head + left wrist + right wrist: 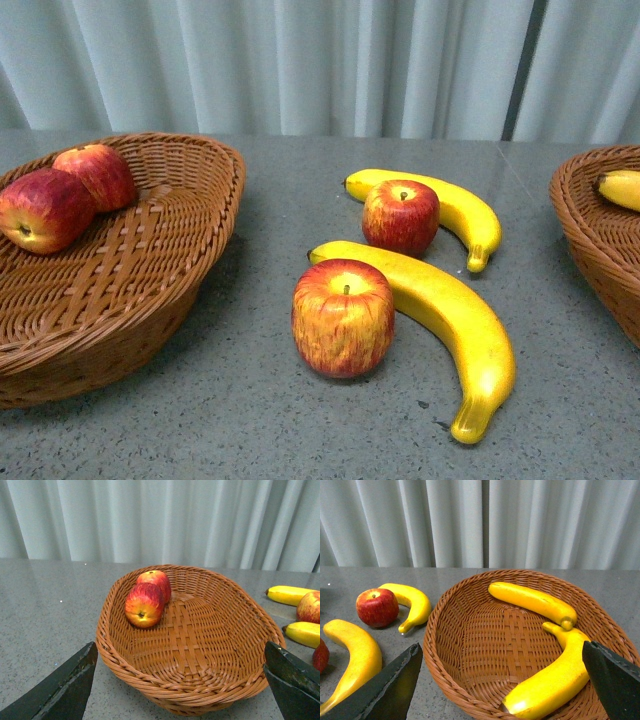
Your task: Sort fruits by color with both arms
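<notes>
Front view: a grey speckled table (250,430) is being viewed before a pale pleated curtain (300,60). Two glossy red apples with yellow streaks, the front basket apple (42,208) and the rear basket apple (97,175), are being held, touching each other, in the brown woven wicker left basket (150,300). At the table's middle a heavily yellow-streaked near apple (343,317) is being borne on the bare surface, touching the long curved bright yellow near banana (450,320) beside it. Behind these, a redder far apple (400,216) is being cradled in the curve of the yellow far banana (450,210). At the right edge a matching wicker right basket (590,230) is being shown in part, with a yellow banana end (622,188) inside

Left wrist view: the black left gripper (180,650) is being held wide open and empty, its fingers (60,690) framing the left basket. Both basket apples are being seen at its far side

Right wrist view: the black right gripper (501,647) is likewise being held wide open and empty, over the right basket. A straighter basket banana (532,601) and a curved basket banana (555,680) are being contained there, tips touching. The far apple, far banana and near banana are being seen on the table beside that basket
</notes>
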You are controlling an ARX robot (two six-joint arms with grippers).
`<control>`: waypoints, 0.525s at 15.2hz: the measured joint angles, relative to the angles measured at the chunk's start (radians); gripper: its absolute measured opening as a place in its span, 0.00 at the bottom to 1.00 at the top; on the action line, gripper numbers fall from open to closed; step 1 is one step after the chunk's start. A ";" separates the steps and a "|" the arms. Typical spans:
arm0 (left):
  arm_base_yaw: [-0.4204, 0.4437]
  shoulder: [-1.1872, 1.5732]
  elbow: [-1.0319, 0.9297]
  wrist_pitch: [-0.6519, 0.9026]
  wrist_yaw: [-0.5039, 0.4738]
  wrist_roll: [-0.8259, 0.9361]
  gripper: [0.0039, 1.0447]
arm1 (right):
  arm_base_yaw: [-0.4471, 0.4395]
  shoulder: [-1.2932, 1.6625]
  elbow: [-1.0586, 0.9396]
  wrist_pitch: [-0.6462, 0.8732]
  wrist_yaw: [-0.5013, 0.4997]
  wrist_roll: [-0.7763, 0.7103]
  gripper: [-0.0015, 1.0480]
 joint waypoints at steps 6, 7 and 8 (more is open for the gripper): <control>0.000 0.000 0.000 0.000 0.000 0.000 0.94 | 0.000 0.000 0.000 0.000 0.000 0.000 0.94; 0.000 0.000 0.000 0.000 0.000 0.000 0.94 | 0.000 0.000 0.000 0.000 0.000 0.000 0.94; 0.000 0.000 0.000 0.000 0.000 0.000 0.94 | 0.000 0.000 0.000 0.000 0.000 0.000 0.94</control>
